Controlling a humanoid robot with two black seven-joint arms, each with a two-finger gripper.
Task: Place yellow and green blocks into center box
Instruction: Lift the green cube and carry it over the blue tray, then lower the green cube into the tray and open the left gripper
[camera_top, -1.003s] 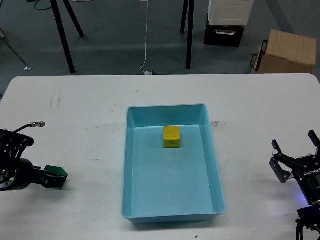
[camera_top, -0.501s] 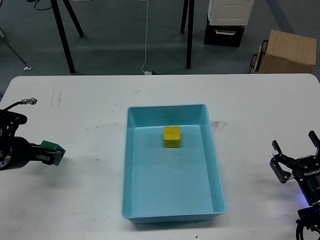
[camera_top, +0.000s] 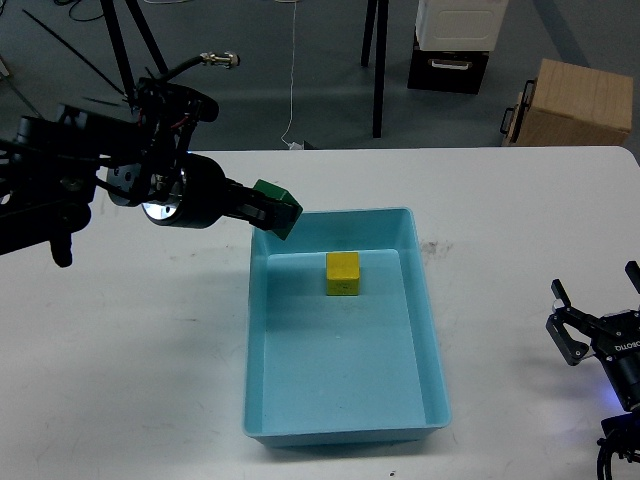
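I see the green block (camera_top: 274, 205) pinched in my left gripper (camera_top: 272, 210), held in the air over the box's (camera_top: 345, 408) rim at its 11 o'clock corner. The yellow block (camera_top: 343, 273) sits inside the box on its floor, toward 12 o'clock and near the far wall; I see nothing else in the box. The box lies at the middle of the white table (camera_top: 140, 370). My right gripper (camera_top: 598, 320) is held in the air at 4 o'clock from the box, well apart from it, fingers spread and holding nothing. Off the table at 1 o'clock stands a wooden crate (camera_top: 570, 102), with a black case (camera_top: 448, 62) beside it.
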